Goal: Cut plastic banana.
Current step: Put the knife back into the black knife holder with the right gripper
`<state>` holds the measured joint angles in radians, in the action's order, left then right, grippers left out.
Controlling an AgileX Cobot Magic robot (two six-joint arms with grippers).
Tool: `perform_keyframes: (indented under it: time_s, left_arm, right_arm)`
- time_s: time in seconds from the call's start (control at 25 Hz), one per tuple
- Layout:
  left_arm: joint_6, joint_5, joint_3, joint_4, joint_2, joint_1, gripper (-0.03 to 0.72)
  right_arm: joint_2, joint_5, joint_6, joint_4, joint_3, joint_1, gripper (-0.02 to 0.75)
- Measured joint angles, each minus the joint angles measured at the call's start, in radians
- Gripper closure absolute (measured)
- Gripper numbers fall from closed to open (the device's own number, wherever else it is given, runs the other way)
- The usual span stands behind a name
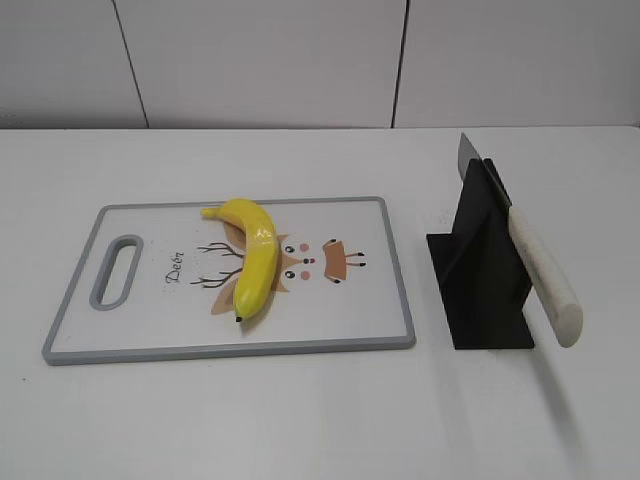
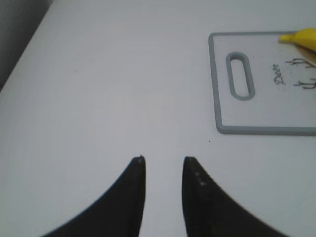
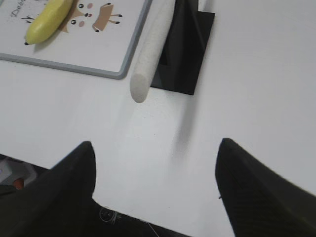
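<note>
The plastic banana (image 1: 252, 262) lies on a white cutting board with a grey rim (image 1: 230, 348); it is glossy yellow with a dark tip toward the front. It also shows in the right wrist view (image 3: 48, 20) and at the edge of the left wrist view (image 2: 302, 38). A knife with a white handle (image 1: 545, 278) rests slanted in a black stand (image 1: 482, 270); its handle shows in the right wrist view (image 3: 150, 52). My left gripper (image 2: 163, 159) is open and empty over bare table, left of the board. My right gripper (image 3: 155, 144) is wide open and empty, in front of the knife handle.
The cutting board (image 2: 256, 129) has a slot handle (image 1: 115, 271) at its left end and a deer drawing. The white table (image 1: 320, 420) meets a white wall at the back. Neither arm shows in the exterior view.
</note>
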<state>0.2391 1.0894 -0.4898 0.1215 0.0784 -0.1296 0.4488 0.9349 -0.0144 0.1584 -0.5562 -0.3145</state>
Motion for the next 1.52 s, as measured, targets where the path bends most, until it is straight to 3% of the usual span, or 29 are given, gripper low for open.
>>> perform_keyframes:
  time_s: [0.28,0.64,0.92,1.36,1.52]
  left_arm:
    - [0.000,0.001,-0.001,0.000,-0.083,0.014,0.459]
    - [0.000,0.000,-0.001,-0.001,-0.084,0.203,0.460]
    - [0.000,0.000,-0.001,-0.001,-0.084,0.211,0.460]
    - [0.000,0.000,-0.001,0.000,-0.084,0.212,0.460]
    - [0.000,0.000,-0.001,0.000,-0.084,0.212,0.460]
  right_arm:
    - [-0.132,0.014,-0.011,-0.060,0.019,0.000,0.164]
    - [-0.318,0.100,0.022,-0.146,0.032,0.000,0.163]
    - [-0.446,0.101,0.036,-0.166,0.051,0.000,0.163]
    - [-0.454,0.101,0.038,-0.177,0.051,0.002,0.164]
    - [-0.454,0.101,0.038,-0.176,0.051,0.062,0.164]
